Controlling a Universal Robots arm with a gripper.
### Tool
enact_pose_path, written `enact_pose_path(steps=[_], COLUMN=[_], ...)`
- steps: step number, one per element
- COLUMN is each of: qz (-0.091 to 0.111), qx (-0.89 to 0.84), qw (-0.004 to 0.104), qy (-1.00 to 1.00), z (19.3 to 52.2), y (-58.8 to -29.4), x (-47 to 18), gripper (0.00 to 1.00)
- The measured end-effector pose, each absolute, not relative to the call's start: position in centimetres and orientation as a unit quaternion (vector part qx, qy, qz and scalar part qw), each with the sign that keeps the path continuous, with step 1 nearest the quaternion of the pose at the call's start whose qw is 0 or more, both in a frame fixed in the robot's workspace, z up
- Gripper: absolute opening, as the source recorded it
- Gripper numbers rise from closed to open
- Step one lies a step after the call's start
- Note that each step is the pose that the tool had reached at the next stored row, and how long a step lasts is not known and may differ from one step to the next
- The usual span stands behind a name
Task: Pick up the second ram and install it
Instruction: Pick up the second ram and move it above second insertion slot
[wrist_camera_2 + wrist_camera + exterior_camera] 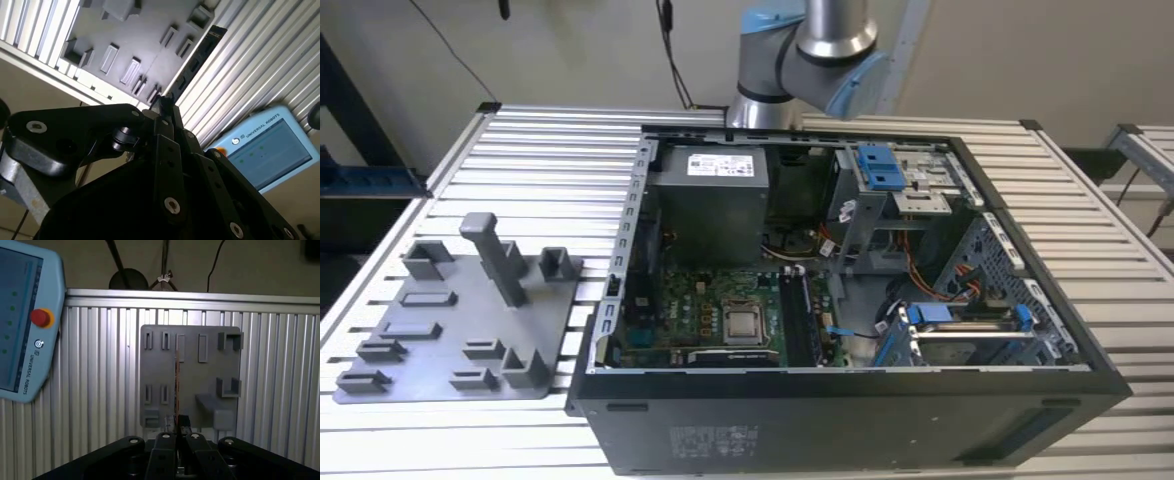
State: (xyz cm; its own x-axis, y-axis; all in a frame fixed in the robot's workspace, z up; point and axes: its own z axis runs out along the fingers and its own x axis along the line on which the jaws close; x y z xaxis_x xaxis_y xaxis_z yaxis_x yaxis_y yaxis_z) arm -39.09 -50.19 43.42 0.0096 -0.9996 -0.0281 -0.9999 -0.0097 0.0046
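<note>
My gripper (178, 434) is shut on the second ram (176, 385), a long thin dark stick seen edge-on in the first wrist view. In the second wrist view the second ram (198, 56) sticks out straight from the closed fingertips of the gripper (164, 103). Gripper and stick hang high above the gray holder plate (190, 370), well apart from it. The open computer case (854, 290) lies on the table in the exterior view, its motherboard (720, 320) exposed with dark memory slots (798, 322) beside the processor socket.
The gray holder plate (454, 335) with upright blocks lies on the slatted metal table (547, 160) at the exterior view's left of the case. A blue-framed teach pendant (20, 325) with a red button rests near it. The arm's base (781, 70) stands behind the case.
</note>
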Motion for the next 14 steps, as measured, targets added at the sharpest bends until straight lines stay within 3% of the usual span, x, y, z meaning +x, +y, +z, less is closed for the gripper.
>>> enact_pose_path(steps=[14], qz=[0.013], qx=[-0.710], qw=[0.007], qy=[0.704], z=[43.4], y=[-50.2], x=[-36.2], gripper=[0.14])
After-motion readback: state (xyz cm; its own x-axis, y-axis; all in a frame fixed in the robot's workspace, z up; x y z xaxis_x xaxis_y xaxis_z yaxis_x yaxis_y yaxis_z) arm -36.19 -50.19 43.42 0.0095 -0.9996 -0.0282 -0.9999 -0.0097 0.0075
